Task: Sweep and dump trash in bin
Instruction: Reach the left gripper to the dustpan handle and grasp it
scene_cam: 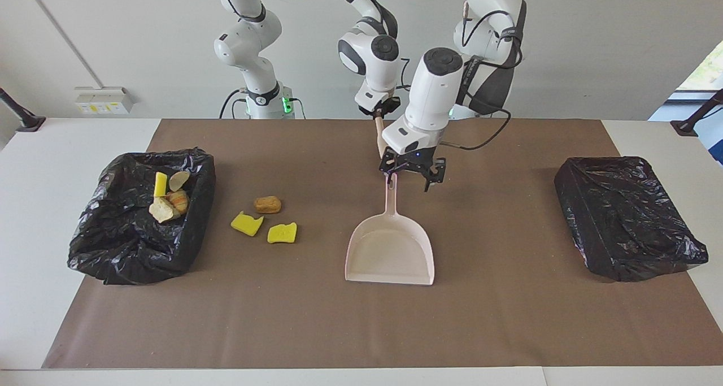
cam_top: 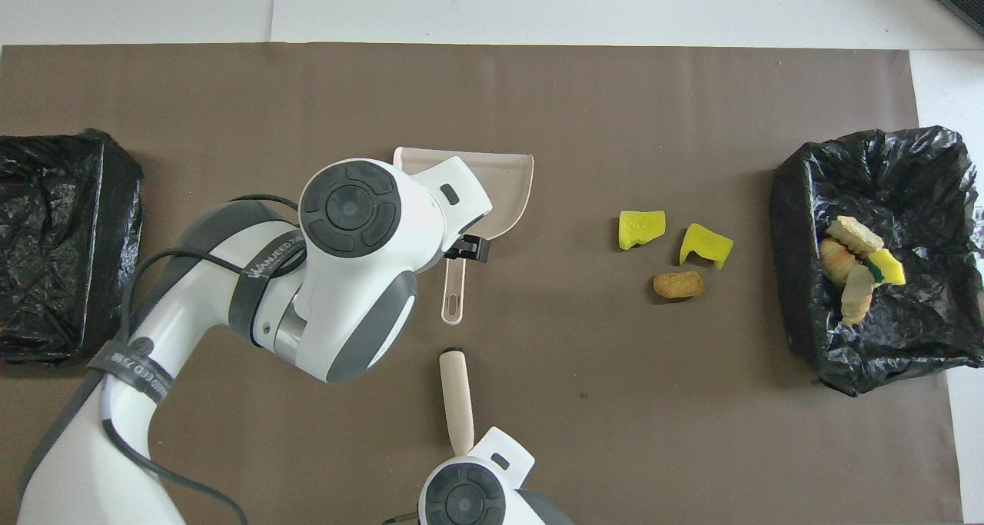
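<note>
Pink dustpan (scene_cam: 390,250) awaits scooping — left gripper (scene_cam: 408,175) spread wide over its handle; right gripper (scene_cam: 380,109) clamps brush (scene_cam: 379,137) for sweeping trash (scene_cam: 264,220).

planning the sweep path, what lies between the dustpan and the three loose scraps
Only bare brown mat lies between the dustpan and the loose scraps, seen in the overhead view.

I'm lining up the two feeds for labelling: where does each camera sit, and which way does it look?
Facing view: high across the table, looking toward the robots; both arms and bases show, the left gripper over the dustpan handle, the right gripper on the brush.
Overhead view: above the robots' end, looking steeply down; the left arm's wrist and the right's show.
Both share dustpan, brush, loose trash and two bins, half a turn apart.
</note>
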Robot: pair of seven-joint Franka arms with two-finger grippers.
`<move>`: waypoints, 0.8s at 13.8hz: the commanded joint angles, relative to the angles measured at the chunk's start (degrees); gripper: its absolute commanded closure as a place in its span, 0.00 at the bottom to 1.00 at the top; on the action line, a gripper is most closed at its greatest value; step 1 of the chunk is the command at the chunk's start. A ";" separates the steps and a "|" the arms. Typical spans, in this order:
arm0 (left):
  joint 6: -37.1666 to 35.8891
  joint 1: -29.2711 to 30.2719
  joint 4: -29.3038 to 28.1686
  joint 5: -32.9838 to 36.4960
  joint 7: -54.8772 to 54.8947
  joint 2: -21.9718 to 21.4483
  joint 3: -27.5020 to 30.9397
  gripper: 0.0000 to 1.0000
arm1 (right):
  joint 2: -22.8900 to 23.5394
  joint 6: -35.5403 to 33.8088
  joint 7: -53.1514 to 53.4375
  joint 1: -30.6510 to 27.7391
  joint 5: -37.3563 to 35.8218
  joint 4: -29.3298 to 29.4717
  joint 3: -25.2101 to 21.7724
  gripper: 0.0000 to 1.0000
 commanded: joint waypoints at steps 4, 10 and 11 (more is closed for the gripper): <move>6.71 -2.56 -6.87 0.49 -1.89 1.42 1.08 0.00 | 0.30 -1.98 -1.66 -0.47 0.29 0.67 -0.13 1.00; 8.30 -2.65 -7.68 0.49 -5.05 2.39 0.99 0.16 | -1.71 -13.49 -5.34 -4.23 -6.92 2.25 -0.39 1.00; 8.47 -2.65 -7.60 0.41 -5.05 2.39 0.99 0.36 | -3.11 -16.64 -7.97 -6.16 -7.89 2.34 -0.39 1.00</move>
